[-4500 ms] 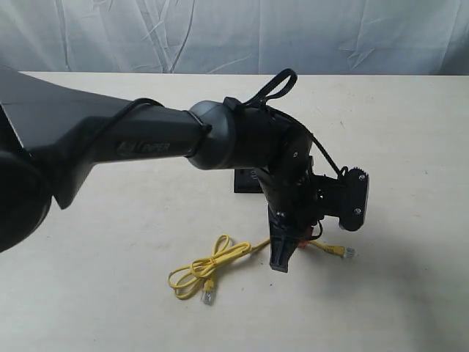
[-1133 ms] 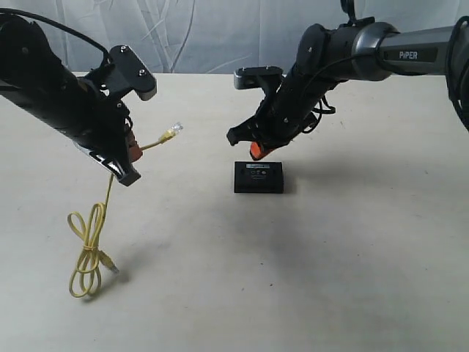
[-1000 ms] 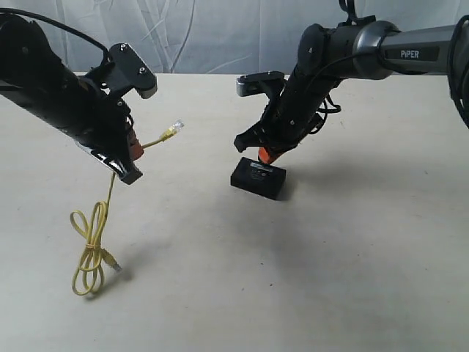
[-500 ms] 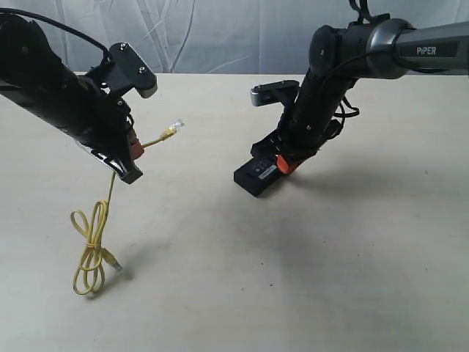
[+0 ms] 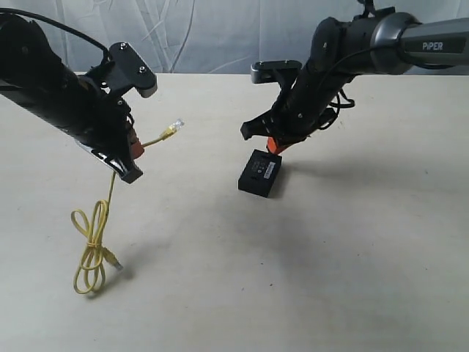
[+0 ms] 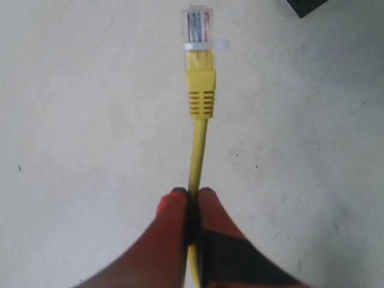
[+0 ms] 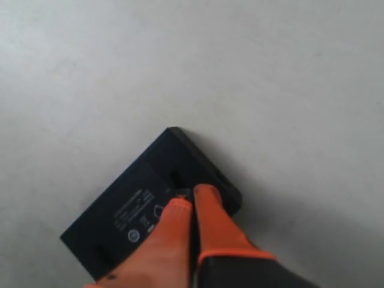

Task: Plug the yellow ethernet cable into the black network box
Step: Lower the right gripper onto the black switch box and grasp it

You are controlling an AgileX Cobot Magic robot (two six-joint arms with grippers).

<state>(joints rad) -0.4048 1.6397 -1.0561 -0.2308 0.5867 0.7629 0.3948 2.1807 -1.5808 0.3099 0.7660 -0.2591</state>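
From outside, the right gripper (image 5: 274, 145), fingers pressed together, had swung the black box (image 5: 261, 174) askew; the left gripper (image 5: 134, 150), well left of the box, had lifted the yellow cable. Its wrist view showed the yellow cable (image 6: 197, 150) pinched, plug (image 6: 198, 27) pointing toward the box; the right wrist view showed shut fingertips (image 7: 207, 204) over one end of the box, probably lining its socket up with the plug.

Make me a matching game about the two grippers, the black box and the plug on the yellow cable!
Things:
1. left gripper
2. right gripper
3. black network box
4. clear plug

States:
A. lies flat on the table
B. up in the air, plugged into nothing
C. shut on the yellow ethernet cable
D. shut, with its orange tips over the box

Pairs: 1-C, 2-D, 3-A, 4-B.
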